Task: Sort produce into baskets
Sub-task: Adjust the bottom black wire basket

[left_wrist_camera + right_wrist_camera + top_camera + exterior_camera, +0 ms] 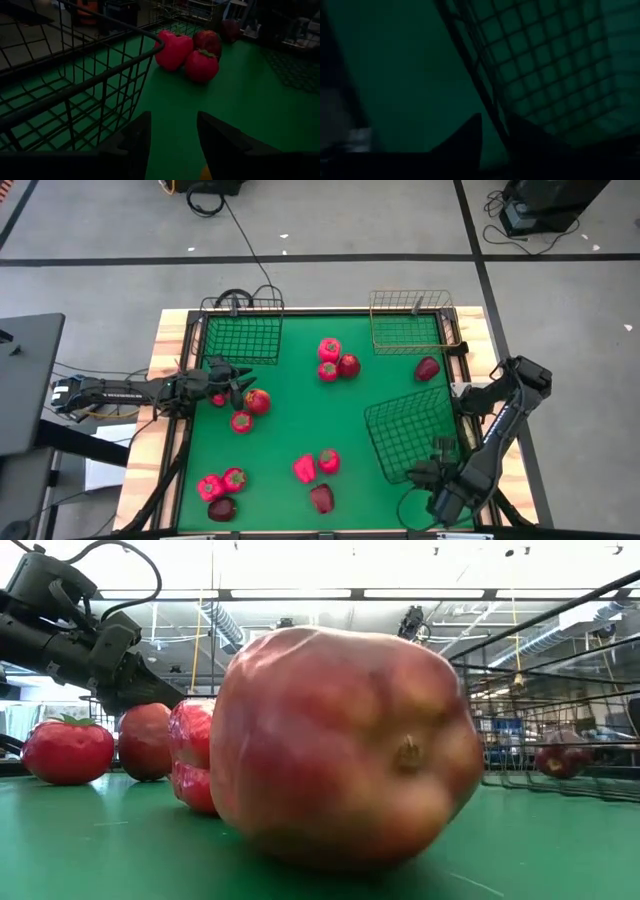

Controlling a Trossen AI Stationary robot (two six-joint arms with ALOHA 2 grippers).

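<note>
I see the green-topped table (300, 410) carrying three wire baskets: black one (243, 330) far left, gold one (408, 325) far right, black one (410, 435) near right. Red produce (338, 360) lies scattered between.

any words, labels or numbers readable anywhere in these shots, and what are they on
None can be read. The produce, such as the apple close to the low camera, the black baskets and gold basket, the green mat and both arms show no lettering.
</note>
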